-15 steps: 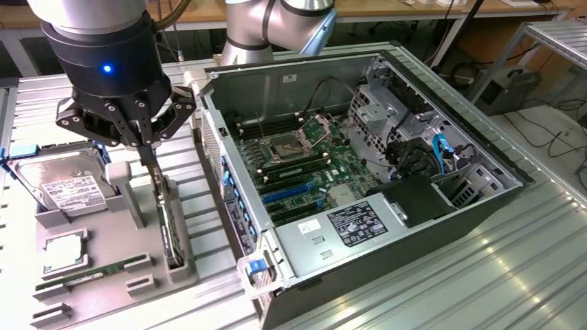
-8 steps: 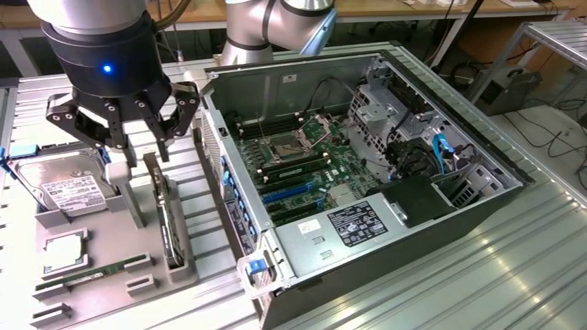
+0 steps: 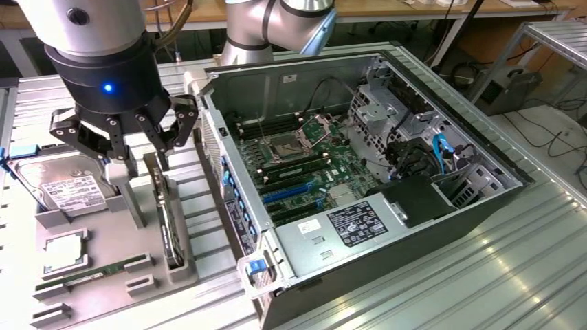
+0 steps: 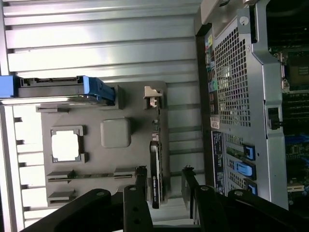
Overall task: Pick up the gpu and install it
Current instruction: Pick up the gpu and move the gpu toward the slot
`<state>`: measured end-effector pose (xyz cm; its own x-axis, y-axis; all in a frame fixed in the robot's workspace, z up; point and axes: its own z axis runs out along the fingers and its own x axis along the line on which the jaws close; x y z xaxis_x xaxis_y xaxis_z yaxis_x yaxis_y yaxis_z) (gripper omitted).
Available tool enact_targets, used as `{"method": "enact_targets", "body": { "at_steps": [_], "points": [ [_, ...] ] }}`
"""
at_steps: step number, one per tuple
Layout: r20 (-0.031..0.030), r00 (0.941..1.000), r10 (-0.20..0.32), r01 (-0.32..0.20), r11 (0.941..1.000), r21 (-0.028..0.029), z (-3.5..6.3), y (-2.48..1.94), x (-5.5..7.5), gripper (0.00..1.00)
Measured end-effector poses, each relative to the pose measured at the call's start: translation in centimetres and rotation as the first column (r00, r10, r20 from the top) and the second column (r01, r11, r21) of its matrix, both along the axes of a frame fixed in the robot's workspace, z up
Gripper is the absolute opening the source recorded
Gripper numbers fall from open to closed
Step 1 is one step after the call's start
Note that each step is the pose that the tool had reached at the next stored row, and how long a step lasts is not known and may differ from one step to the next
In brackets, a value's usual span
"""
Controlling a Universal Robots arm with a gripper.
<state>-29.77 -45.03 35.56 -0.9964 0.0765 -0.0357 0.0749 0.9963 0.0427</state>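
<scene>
Standing edge-on in the grey slotted holder tray (image 3: 103, 221), the thin dark rectangular gpu (image 3: 170, 234) hides its fan face. The fingers (image 4: 141, 181) of the black robot gripper (image 4: 163, 176) are spread wide, straddling the card's end; contact cannot be made out.

Open computer case (image 3: 275, 86) on its side, green motherboard (image 3: 307, 168) inside, grey fixture tray (image 3: 106, 223) alongside, holding hard drive (image 3: 64, 189), processor chip (image 3: 62, 251), memory stick (image 3: 92, 273), slatted metal table (image 3: 477, 275) beneath.

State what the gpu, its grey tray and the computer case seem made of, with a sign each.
The gpu: probably dark circuit board, thin rigid edge; tray: likely matte grey plastic, moulded slots; computer case: sheet metal, silvery sheen, perforated rear panel.
</scene>
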Motion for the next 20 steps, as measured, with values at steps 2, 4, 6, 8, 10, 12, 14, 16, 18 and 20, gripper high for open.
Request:
{"method": "enact_targets", "body": {
  "at_steps": [2,4,6,8,10,12,14,16,18,20],
  "points": [
    [-0.0001,1.0000,-0.001,0.001,1.0000,-0.0001,-0.50,-0.07,-0.2,0.42],
    [-0.0001,1.0000,-0.001,0.001,1.0000,0.0000,-1.03,-0.16,-0.4,0.42],
    [-0.0001,1.0000,-0.001,0.001,1.0000,0.0000,-1.41,-0.25,-0.4,0.42],
    [-0.0001,1.0000,-0.001,0.001,1.0000,0.0000,-1.78,-0.46,-0.4,0.42],
    [-0.0001,1.0000,-0.001,0.001,1.0000,-0.0001,-2.24,-0.66,-0.4,0.42],
    [0.0001,1.0000,-0.001,0.001,1.0000,0.0000,-2.65,-0.77,-0.4,0.42],
    [0.0008,1.0000,-0.001,0.001,1.0000,-0.0001,-3.01,-0.83,-0.4,0.42],
    [0.0016,1.0000,-0.001,0.001,1.0000,0.0000,-3.47,-0.85,-0.4,0.42],
    [0.0017,1.0000,-0.001,0.001,1.0000,0.0000,-3.85,-0.87,-0.5,0.42],
    [0.0018,1.0000,-0.001,0.001,1.0000,0.0000,-4.23,-0.87,-0.5,0.42]
  ]
}}
